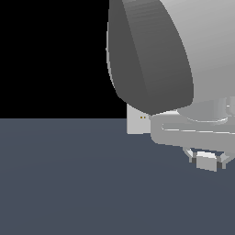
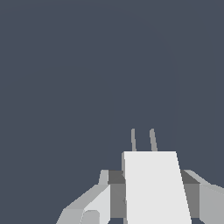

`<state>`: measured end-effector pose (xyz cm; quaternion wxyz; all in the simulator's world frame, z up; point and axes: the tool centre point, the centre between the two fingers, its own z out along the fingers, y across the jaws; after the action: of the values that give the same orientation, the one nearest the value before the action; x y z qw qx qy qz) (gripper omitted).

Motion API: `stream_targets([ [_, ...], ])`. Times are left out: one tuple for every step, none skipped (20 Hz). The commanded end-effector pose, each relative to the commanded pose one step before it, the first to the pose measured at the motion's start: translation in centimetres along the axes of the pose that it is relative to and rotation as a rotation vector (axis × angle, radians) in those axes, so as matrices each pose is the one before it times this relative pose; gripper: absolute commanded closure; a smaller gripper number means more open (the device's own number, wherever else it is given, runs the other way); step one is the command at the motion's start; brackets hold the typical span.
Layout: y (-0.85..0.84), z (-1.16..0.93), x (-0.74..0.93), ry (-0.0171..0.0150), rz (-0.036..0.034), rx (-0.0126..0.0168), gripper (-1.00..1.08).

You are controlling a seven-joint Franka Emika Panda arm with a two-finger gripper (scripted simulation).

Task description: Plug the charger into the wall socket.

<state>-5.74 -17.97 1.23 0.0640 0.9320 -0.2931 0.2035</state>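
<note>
The charger (image 2: 153, 188) is a light grey-white block with two thin prongs sticking out of its far face. In the wrist view my gripper (image 2: 153, 192) is shut on it, one finger pressed against each side. In the exterior view the charger (image 1: 206, 161) hangs just above the dark floor, held in the gripper (image 1: 206, 159) at the exterior view's right. The wall socket (image 1: 137, 120) is an upright light grey plate with two tiny orange holes, farther back and to the exterior view's left of the gripper. The arm hides part of it. The socket is out of the wrist view.
A large grey arm link (image 1: 156, 50) fills the upper right of the exterior view and covers part of the socket. The dark blue-grey floor (image 1: 69, 183) stretches across the lower half.
</note>
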Motion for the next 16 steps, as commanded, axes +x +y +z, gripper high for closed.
stream_targets([
  [-0.221, 0.055, -0.031, 0.00038, -0.0027, 0.00237, 1.08],
  [0.0, 0.0, 0.0, 0.0, 0.0, 0.0, 1.08],
  [0.0, 0.0, 0.0, 0.0, 0.0, 0.0, 1.08],
  [0.0, 0.0, 0.0, 0.0, 0.0, 0.0, 1.08],
  [0.0, 0.0, 0.0, 0.0, 0.0, 0.0, 1.08],
  [0.0, 0.0, 0.0, 0.0, 0.0, 0.0, 1.08],
  [0.0, 0.0, 0.0, 0.0, 0.0, 0.0, 1.08],
  [0.282, -0.021, 0.11, 0.00107, 0.00393, -0.00295, 1.08],
  [-0.012, -0.01, 0.011, 0.00004, -0.00089, 0.00039, 1.08],
  [-0.046, -0.031, 0.03, 0.00011, -0.00282, 0.00124, 1.08],
  [-0.073, -0.051, 0.05, 0.00018, -0.00464, 0.00204, 1.08],
  [-0.101, -0.072, 0.07, 0.00025, -0.00647, 0.00285, 1.08],
  [-0.13, -0.092, 0.09, 0.00031, -0.00831, 0.00366, 1.08],
  [-0.161, -0.113, 0.109, 0.00038, -0.01018, 0.00449, 1.08],
  [-0.189, -0.133, 0.129, 0.00044, -0.012, 0.00529, 1.08],
  [-0.218, -0.154, 0.149, 0.0005, -0.01385, 0.00611, 1.08],
])
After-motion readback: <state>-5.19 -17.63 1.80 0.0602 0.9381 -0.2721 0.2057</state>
